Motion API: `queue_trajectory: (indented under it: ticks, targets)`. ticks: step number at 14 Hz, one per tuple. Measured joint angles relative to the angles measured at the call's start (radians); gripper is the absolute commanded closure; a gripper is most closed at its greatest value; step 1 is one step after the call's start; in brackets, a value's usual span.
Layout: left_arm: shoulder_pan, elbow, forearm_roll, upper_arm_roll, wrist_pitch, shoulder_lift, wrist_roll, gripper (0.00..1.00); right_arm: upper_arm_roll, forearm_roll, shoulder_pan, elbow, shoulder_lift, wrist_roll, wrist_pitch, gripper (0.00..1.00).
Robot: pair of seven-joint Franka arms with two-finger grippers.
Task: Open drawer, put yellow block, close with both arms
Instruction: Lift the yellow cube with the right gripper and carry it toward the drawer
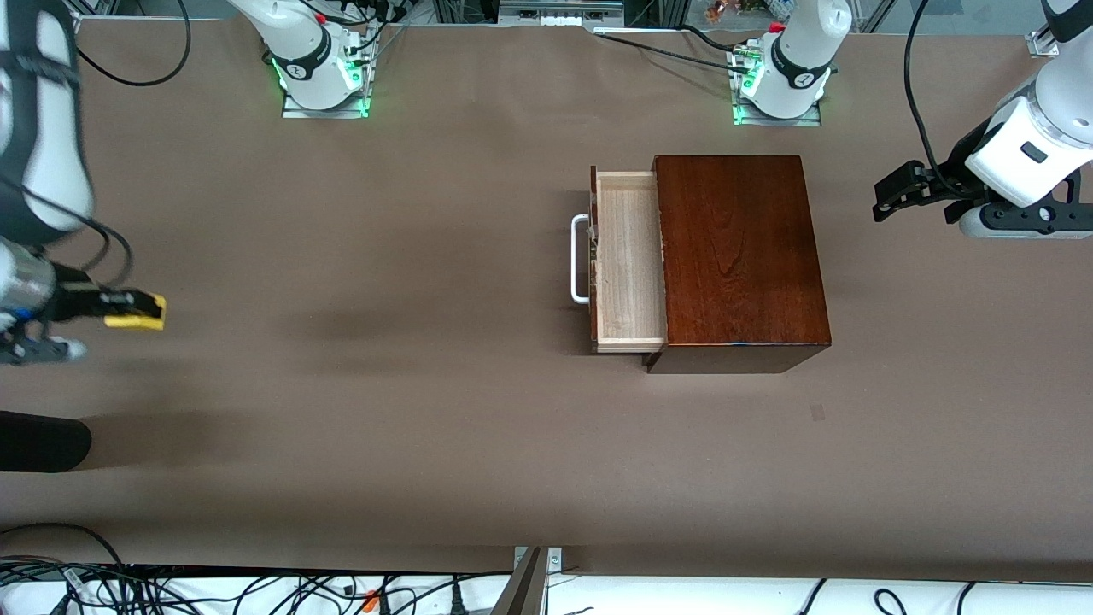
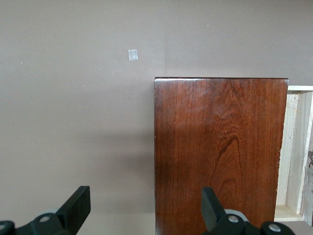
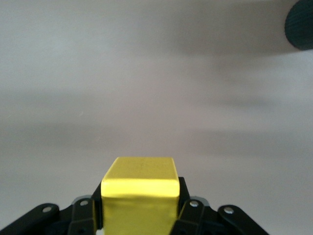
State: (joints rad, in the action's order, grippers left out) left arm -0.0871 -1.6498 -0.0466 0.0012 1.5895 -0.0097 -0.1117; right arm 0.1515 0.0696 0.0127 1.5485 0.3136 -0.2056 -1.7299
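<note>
White arms [image 1: 1037, 128], black cables

Box [image 1: 741, 256] was glossy dark wood; drawer [image 1: 630, 260] inside it pale, unfinished wood; block [image 3: 140, 196] smooth; table [image 1: 384, 256] matt.

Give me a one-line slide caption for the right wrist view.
Right gripper shut on the yellow block, held above the bare brown table.

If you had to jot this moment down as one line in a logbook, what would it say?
drawer: open, empty | yellow block: held by right gripper over table's right-arm end | left gripper: open, waiting beside wooden box
</note>
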Motion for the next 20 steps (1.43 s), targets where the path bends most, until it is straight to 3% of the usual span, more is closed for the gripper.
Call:
queue_trajectory:
  ticks: [3,6,8,10,14,16,20]
  targets:
    - [0.002,0.000,0.000,0.000,-0.011,0.000,-0.001,0.00,-0.004,0.000,-0.051,-0.019,-0.084,0.124,0.159,1.00]
    - [0.004,0.001,0.000,0.007,-0.012,0.000,-0.001,0.00,-0.024,0.001,-0.167,-0.020,-0.128,0.424,0.244,1.00]
    - [0.004,0.002,0.000,0.010,-0.015,0.000,-0.001,0.00,-0.090,0.002,-0.235,-0.020,-0.137,0.682,0.251,1.00]
    - [0.004,0.003,0.000,0.010,-0.019,0.000,-0.001,0.00,-0.201,0.002,-0.266,-0.020,-0.137,0.944,0.250,1.00]
    - [0.004,0.004,0.000,0.009,-0.020,0.000,-0.001,0.00,-0.398,0.002,-0.316,-0.034,-0.125,1.457,0.185,1.00]
    - [0.003,0.004,0.000,0.008,-0.021,0.000,-0.001,0.00,-0.430,0.002,-0.383,-0.046,-0.093,1.693,0.104,1.00]
    - [0.003,0.005,0.000,0.006,-0.021,0.000,-0.001,0.00,-0.435,0.000,-0.565,-0.116,0.033,2.123,-0.018,1.00]
